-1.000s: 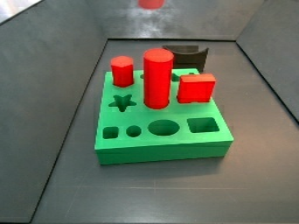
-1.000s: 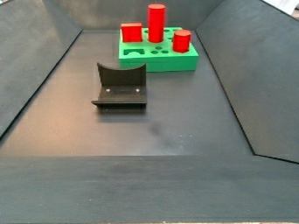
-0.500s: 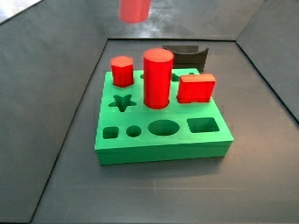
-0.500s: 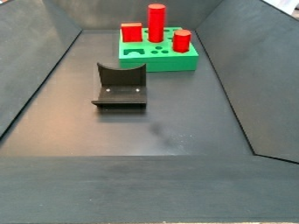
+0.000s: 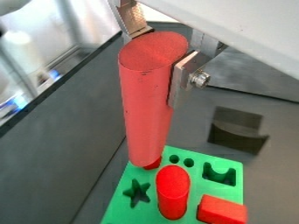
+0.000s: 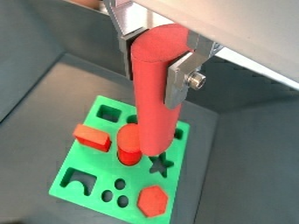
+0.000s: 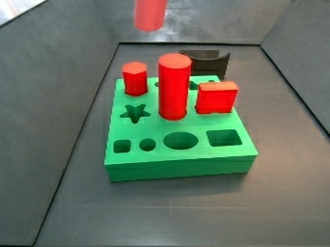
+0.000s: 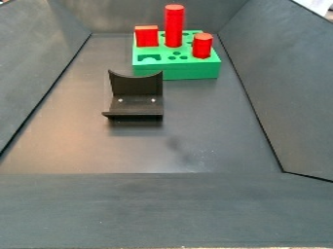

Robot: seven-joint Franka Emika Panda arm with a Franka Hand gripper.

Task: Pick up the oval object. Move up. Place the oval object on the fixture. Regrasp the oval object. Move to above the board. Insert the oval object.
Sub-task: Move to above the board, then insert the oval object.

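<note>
The jaws of the gripper [image 5: 158, 48] are closed on the top end of the long, smooth red oval peg [image 5: 149, 96], one flat silver finger [image 5: 184, 77] pressed on its side in both wrist views. The oval object hangs straight down from the jaws, so its long axis is vertical and its free lower end points to the thick bright green square board [image 6: 93, 175] below. In a side view only the lower part of this peg [image 7: 150, 13] shows at the top edge, high above the board [image 7: 180, 154] and toward its far side. I judge that the oval hole [image 7: 179, 142] lies nearer the front, so the next move needs a shift over it before descending. The small black notched fixture [image 8: 132, 95] stands empty on the bench, well apart from the board.
</note>
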